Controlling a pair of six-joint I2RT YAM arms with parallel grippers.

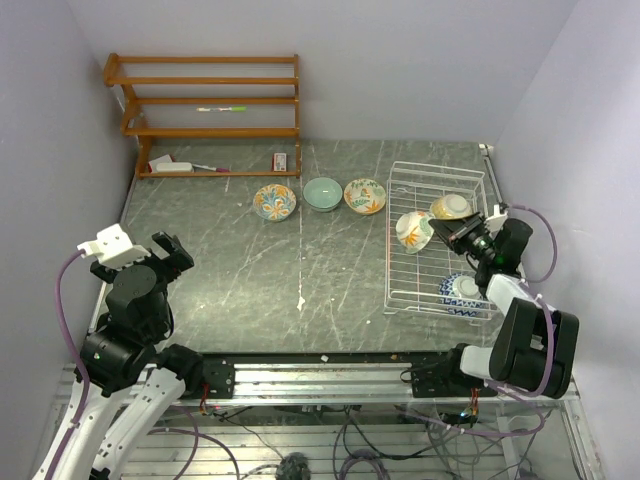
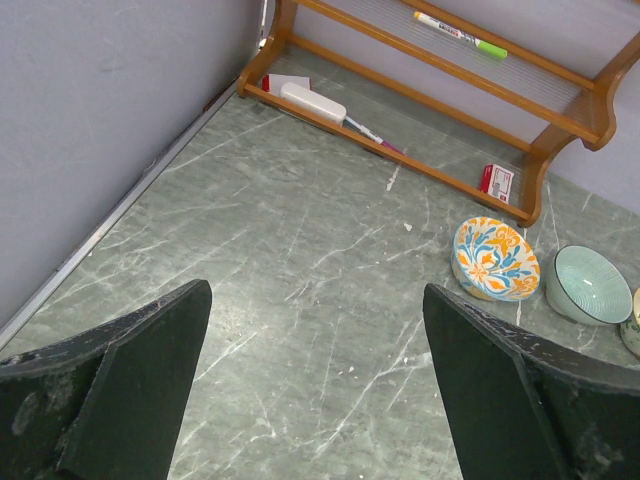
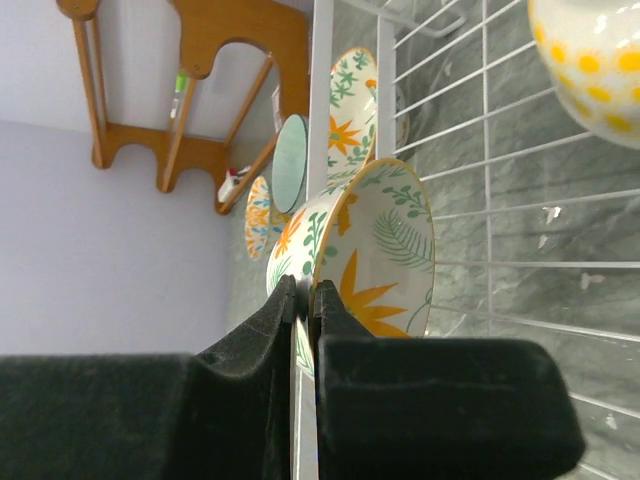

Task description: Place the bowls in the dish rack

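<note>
The white wire dish rack (image 1: 389, 262) stands at the right of the table. My right gripper (image 1: 441, 236) is shut on the rim of a leaf-painted bowl (image 1: 413, 231), holding it on edge over the rack's left side; the wrist view shows the rim of this bowl (image 3: 385, 250) pinched between the fingertips of the gripper (image 3: 307, 290). A cream bowl (image 1: 452, 207) and a blue-patterned bowl (image 1: 461, 290) lie in the rack. On the table left of the rack sit an orange-and-blue bowl (image 1: 274, 202), a pale teal bowl (image 1: 322, 194) and a leaf-painted bowl (image 1: 365, 196). My left gripper (image 2: 315, 295) hangs open and empty over bare table at the left.
A wooden shelf unit (image 1: 210, 100) stands at the back left, with a marker (image 2: 462, 34) and small items on it. Walls close in the table on the left, back and right. The rack's left rim wire (image 3: 320, 100) runs close beside the held bowl.
</note>
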